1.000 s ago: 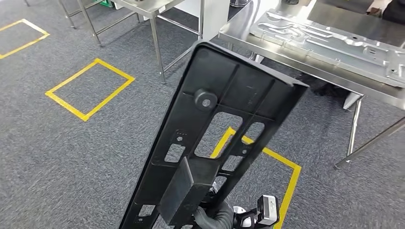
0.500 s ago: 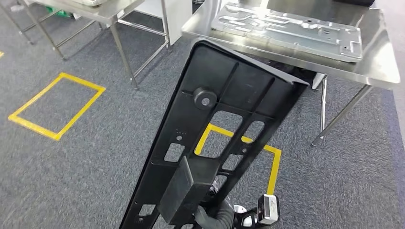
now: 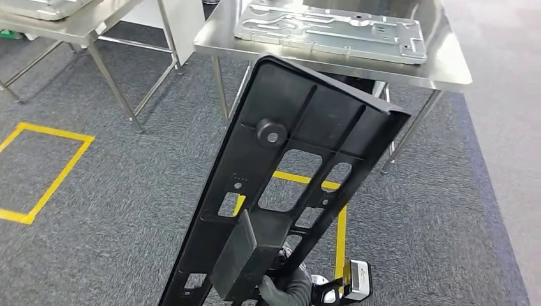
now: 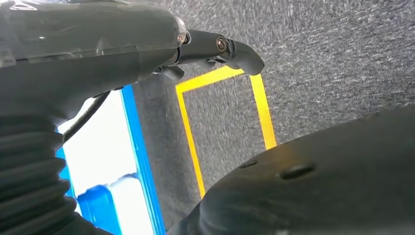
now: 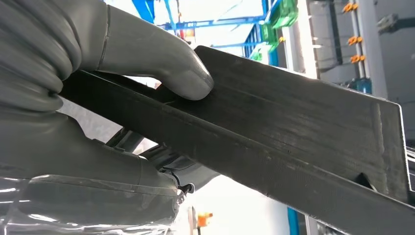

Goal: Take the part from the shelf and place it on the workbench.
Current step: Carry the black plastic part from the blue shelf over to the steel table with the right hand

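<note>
The part (image 3: 332,121) is a long black plastic panel with ribs, cut-outs and a round boss. It stands tilted in front of me, its top edge just short of the workbench. My right hand (image 3: 286,290) grips its lower end from below. In the right wrist view the grey thumb (image 5: 166,68) presses on the part's (image 5: 303,132) flat edge. The steel workbench (image 3: 446,64) stands ahead. My left hand (image 4: 98,54) hangs over the carpet with a dark finger (image 4: 240,49) stretched out and nothing in it.
A silver stamped metal plate (image 3: 332,29) covers part of the workbench top. A second steel table (image 3: 76,25) stands at the far left. Yellow tape squares (image 3: 38,172) mark the grey carpet, one under the part (image 3: 341,229).
The camera has turned: the workbench has slid left towards the middle of the picture and now lies straight ahead. The part stays the same in my right hand.
</note>
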`<state>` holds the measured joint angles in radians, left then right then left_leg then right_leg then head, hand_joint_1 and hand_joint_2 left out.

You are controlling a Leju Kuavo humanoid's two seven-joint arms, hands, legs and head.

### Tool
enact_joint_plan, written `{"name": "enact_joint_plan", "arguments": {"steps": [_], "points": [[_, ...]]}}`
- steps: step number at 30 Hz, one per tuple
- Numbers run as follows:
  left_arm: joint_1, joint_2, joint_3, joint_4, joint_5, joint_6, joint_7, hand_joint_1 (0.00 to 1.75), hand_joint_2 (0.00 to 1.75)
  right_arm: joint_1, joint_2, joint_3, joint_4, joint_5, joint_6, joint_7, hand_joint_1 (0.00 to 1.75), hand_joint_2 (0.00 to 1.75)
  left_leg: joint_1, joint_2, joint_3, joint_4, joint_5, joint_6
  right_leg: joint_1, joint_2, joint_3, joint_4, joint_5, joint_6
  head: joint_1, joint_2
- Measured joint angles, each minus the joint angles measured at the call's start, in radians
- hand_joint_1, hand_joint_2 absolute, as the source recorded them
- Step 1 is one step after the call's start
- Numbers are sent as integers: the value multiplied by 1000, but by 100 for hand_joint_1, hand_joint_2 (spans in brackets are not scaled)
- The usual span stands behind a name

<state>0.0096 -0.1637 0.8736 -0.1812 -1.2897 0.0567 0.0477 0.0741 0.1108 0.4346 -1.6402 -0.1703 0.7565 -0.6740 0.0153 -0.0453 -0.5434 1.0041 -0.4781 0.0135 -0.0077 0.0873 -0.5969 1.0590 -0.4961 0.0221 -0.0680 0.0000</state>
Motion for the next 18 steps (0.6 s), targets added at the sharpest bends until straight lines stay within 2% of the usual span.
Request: {"name": "enact_joint_plan", "arguments": {"steps": [2, 3, 4, 5, 6, 8, 9, 10, 11, 13, 15, 17, 18], "points": [[3, 0, 0, 0, 0, 0, 0, 0, 175, -1, 0, 0, 0, 0, 0, 0, 175, 175, -3, 30, 2, -2, -2, 9, 1, -64, -63, 122, -60, 8, 0, 0], [4, 0, 0, 0, 0, -1, 1, 0, 175, -1, 0, 0, 1, 0, 0, -1, 175, 175, -5, 45, 2, -2, -4, 11, -1, -75, -99, 190, -85, 11, 0, 0], [5, 0, 0, 0, 0, -1, 1, 0, 175, 0, 0, -1, 1, 0, 0, -1, 175, 175, -6, 60, 3, -2, -6, 12, -2, -79, -125, 236, -95, 12, 0, 0], [6, 0, 0, 0, 0, -1, 2, 0, 175, 1, 0, -1, 2, 0, 0, -1, 175, 175, -7, 74, 4, -2, -8, 12, -2, -81, -131, 244, -86, 12, 0, 0], [7, 0, 0, 0, 0, -1, 2, 0, 175, 1, 0, -1, 2, 0, 0, -1, 175, 175, -8, 86, 7, -2, -10, 11, -2, -86, -114, 209, -59, 10, 0, 0], [9, -1, 0, 0, 0, -1, 2, 0, 175, 0, 0, -2, 2, 0, 0, -1, 175, 175, -11, 106, 16, -1, -16, 7, 3, -116, -39, 64, 6, -2, 0, 0], [10, -2, 0, 0, 0, -1, 3, 0, 175, 0, 0, -2, 2, 0, 0, -1, 175, 175, -13, 113, 20, -1, -19, 3, 8, -131, -8, 4, 26, -9, 0, 0], [11, -2, 0, 0, 0, -1, 3, 0, 175, -1, 0, -2, 2, 0, 0, -2, 175, 175, -15, 120, 23, 0, -23, -2, 12, -141, 10, -32, 34, -15, 0, 0], [12, -2, 0, 0, 0, -1, 4, 0, 175, -1, 0, -2, 2, 0, 0, -2, 175, 175, -16, 126, 25, -1, -25, -7, 16, -142, 13, -43, 32, -19, 0, 0], [13, -1, 0, 0, 0, -1, 4, 0, 175, 0, 0, -3, 2, 0, 0, -3, 175, 175, -17, 138, 30, -2, -30, -17, 14, -120, 14, -49, 36, -27, 0, 0], [12, 0, 0, 0, 0, -1, 3, 0, 175, 0, 1, -3, 2, 0, 0, -4, 175, 175, -15, 109, 20, 32, -55, -28, 5, -101, 21, -59, 42, -36, 0, 0], [7, 0, 0, 0, 1, -1, 1, 0, 175, -1, 2, -4, 2, 0, -2, -5, 175, 175, -11, 62, -34, 147, -114, -37, 2, -85, 25, -63, 44, -43, -1, 0], [4, 0, 1, 0, 1, -1, 0, 0, 175, -1, 2, -4, 2, 0, -3, -5, 175, 175, -10, 49, -71, 218, -141, -41, 2, -77, 25, -63, 44, -45, -1, 0]]}}
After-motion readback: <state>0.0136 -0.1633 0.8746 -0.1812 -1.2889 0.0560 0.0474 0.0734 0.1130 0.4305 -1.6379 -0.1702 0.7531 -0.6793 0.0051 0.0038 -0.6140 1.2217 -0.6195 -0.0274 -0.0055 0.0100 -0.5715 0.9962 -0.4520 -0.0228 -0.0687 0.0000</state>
